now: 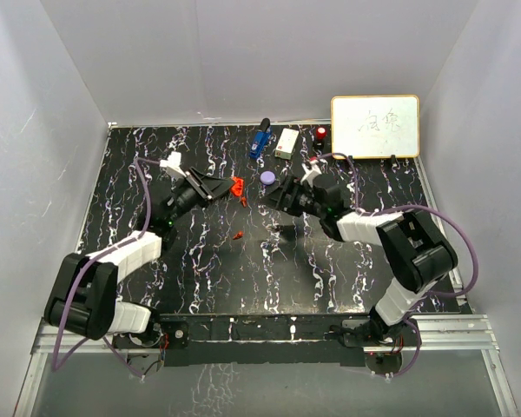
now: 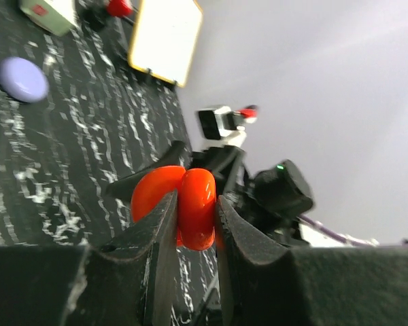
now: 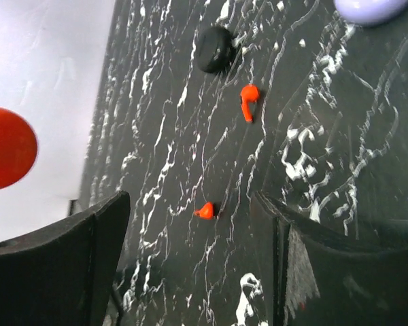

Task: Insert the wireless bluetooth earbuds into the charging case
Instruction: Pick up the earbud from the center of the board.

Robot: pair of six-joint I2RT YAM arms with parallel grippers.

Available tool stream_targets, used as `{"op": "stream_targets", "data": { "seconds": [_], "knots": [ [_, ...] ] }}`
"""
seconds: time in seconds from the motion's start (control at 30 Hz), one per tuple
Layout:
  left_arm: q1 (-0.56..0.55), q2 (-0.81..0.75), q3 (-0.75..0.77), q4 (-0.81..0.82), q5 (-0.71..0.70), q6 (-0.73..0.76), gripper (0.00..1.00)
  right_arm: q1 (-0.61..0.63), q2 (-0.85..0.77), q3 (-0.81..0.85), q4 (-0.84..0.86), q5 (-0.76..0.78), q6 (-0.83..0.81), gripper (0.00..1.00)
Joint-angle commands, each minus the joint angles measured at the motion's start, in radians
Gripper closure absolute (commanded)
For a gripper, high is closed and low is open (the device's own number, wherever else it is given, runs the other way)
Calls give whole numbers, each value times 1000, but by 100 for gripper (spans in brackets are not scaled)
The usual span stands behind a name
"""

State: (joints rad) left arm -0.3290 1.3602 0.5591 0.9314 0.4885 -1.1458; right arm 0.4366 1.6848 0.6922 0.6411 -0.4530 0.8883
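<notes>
Left pincer (image 2: 196,202) is nearly closed, clamped on the glossy red plastic clamshell charging case (image 2: 156,190). Case is held up off the black white-veined counter (image 1: 200,278) w/ both halves hinged apart. Prob held that way so the other arm can reach the wells, & so the case can't skid when a bud gets pushed in. The wells themselves aren't visible from any view.

Right pincer (image 1: 276,195) has its jaws wide apart w/ nothing in them, hanging over the counter just across from the case. Its wrist view shows two small red stemmed plastic earbuds lying on the counter. One (image 3: 205,211) is down btwn the spread fingers. The other (image 3: 248,102) is farther out, beside a small black round object (image 3: 214,49); can't tell what that is. Jaws are presumably spread to straddle the nearer bud. It's tiny & lying flat, so the pinch likely needs to go low & centred or the bud squirts out.

Pale purple round puck-shaped case (image 1: 267,177) sits on the counter near the right pincer. Going by colour, it doesn't match these buds. No purple buds visible.
</notes>
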Motion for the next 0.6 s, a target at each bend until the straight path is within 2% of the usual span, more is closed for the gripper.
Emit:
{"op": "stream_targets", "data": {
  "seconds": [0.0, 0.13, 0.23, 0.37, 0.57],
  "knots": [
    [49, -57, 11, -193, -31, 41, 100, 128, -61, 198, -398, 260, -355, 34],
    [88, -48, -27, -194, 1, -9, 100, 229, 1, 327, -556, 391, -475, 42],
    [114, -44, -67, -180, 24, -50, 100, 254, 39, 387, -632, 406, -481, 49],
    [149, -62, -108, -194, 31, -47, 100, 291, 50, 420, -685, 449, -470, 48],
    [175, -49, -146, -141, 49, -59, 100, 294, 167, 515, -716, 515, -486, 46]
  ]
}}
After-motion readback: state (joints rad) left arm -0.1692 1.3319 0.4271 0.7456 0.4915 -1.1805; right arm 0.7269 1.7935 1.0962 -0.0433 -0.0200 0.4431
